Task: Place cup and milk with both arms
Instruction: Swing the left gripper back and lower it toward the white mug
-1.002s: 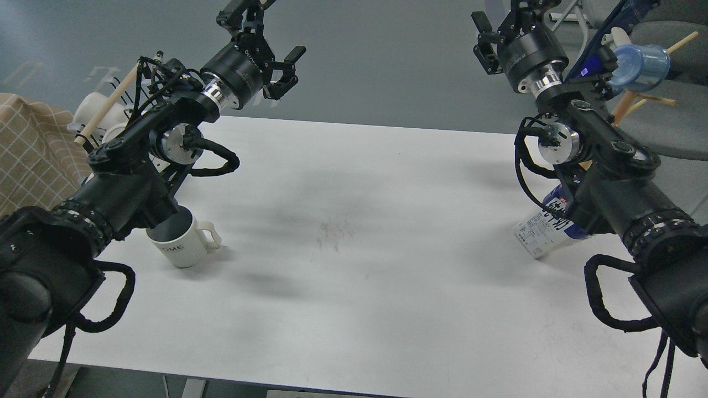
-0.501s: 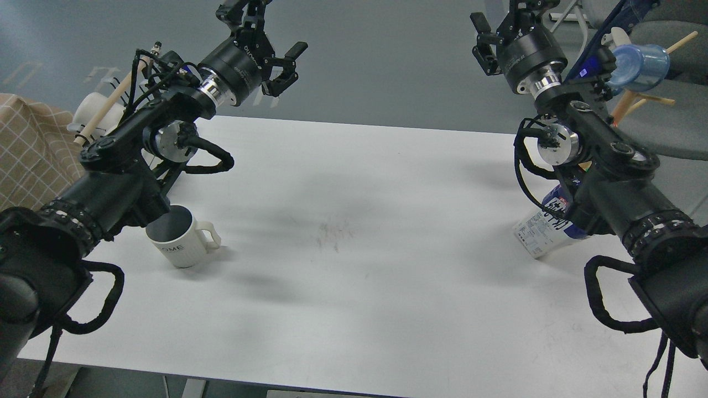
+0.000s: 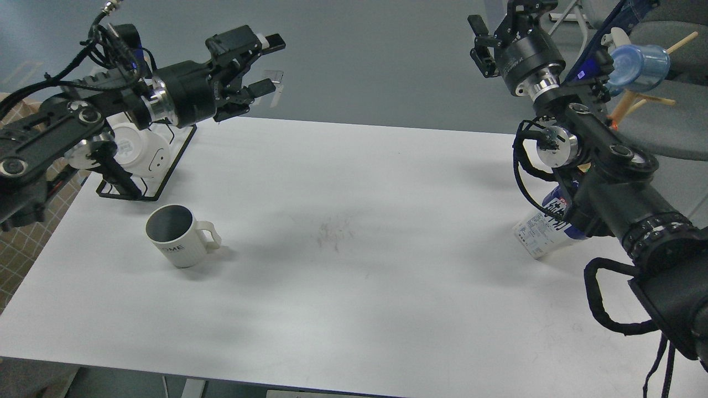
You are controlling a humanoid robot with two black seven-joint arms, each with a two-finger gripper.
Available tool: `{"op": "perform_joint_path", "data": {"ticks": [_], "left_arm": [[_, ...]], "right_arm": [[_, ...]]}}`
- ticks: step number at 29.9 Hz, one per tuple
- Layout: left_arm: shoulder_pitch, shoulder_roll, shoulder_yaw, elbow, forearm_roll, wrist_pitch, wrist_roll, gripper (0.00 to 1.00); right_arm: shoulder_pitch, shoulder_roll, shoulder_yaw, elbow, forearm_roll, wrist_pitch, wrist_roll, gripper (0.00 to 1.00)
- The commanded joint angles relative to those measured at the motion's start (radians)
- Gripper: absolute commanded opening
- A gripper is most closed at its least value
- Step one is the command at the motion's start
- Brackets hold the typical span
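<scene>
- The left tool [image 3: 264,63] hangs in the air above the far left edge of the table [image 3: 354,276], its two fingers spread apart with nothing between them, pointing to the right.
- The right tool [image 3: 500,25] is raised at the far right, beyond the table's far edge; one finger shows at its left side, the rest runs past the top of the view, so I cannot tell whether it is released or clenched. Nothing is seen in it.
- The cup [image 3: 178,236] stands upright on the left part of the table, mouth up, dark grey inside, its handle turned to the right and black lettering on its near side. It is well apart from the left tool, nearer than it.
- The milk [image 3: 545,235] sits at the right side of the table, tilted in the view, with its upper part hidden behind the right arm [image 3: 614,182]. Only the white and dark blue lower body shows.
- Beyond the cup and slightly to its left, a black wire rack [image 3: 166,171] rests on the table with white cups [image 3: 138,152] in it, partly behind the left arm [image 3: 66,121].
- Beyond the table at the far right, a blue cup [image 3: 639,66] hangs on a wooden peg stand [image 3: 641,99].
- A smudge [image 3: 334,232] marks the middle of the table.
</scene>
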Motion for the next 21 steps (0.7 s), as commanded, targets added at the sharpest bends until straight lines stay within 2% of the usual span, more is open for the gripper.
{"op": "perform_joint_path", "data": {"ticks": [1, 2, 5, 7, 8, 9, 10, 13, 17, 21], "left_arm": [[0.055, 0.163, 0.002, -0.168, 0.251, 0.000, -0.011, 0.98], [0.055, 0.164, 0.002, -0.169, 0.251, 0.000, -0.011, 0.98], [0.099, 0.277, 0.002, -0.235, 0.406, 0.000, -0.069, 0.98], [0.145, 0.345, 0.008, -0.244, 0.501, 0.000, -0.149, 0.98], [0.146, 0.345, 0.008, -0.244, 0.501, 0.000, -0.149, 0.98], [0.174, 0.377, 0.022, -0.244, 0.564, 0.000, -0.198, 0.98], [0.196, 0.412, 0.037, -0.247, 0.624, 0.000, -0.217, 0.98], [0.213, 0.454, 0.053, -0.241, 0.711, 0.000, -0.217, 0.98], [0.230, 0.452, 0.071, -0.229, 0.725, 0.000, -0.217, 0.98], [0.238, 0.431, 0.106, -0.164, 0.725, 0.000, -0.217, 0.98]], "right_arm": [[0.000, 0.000, -0.019, 0.008, 0.000, 0.000, 0.000, 1.00], [0.000, 0.000, -0.019, 0.008, 0.000, 0.000, 0.000, 1.00], [-0.004, 0.000, -0.032, 0.023, 0.000, 0.000, 0.000, 1.00], [-0.004, 0.000, -0.032, 0.026, 0.000, 0.000, 0.000, 1.00], [-0.004, 0.000, -0.032, 0.026, 0.000, 0.000, 0.000, 1.00], [-0.004, 0.000, -0.033, 0.028, 0.000, 0.000, 0.000, 1.00], [-0.004, 0.000, -0.033, 0.032, 0.000, 0.000, 0.000, 1.00], [-0.022, 0.000, -0.035, 0.044, 0.000, 0.000, 0.000, 1.00], [-0.030, 0.000, -0.035, 0.046, 0.000, 0.000, 0.001, 1.00], [-0.034, 0.000, -0.035, 0.052, 0.000, 0.000, 0.000, 1.00]]}}
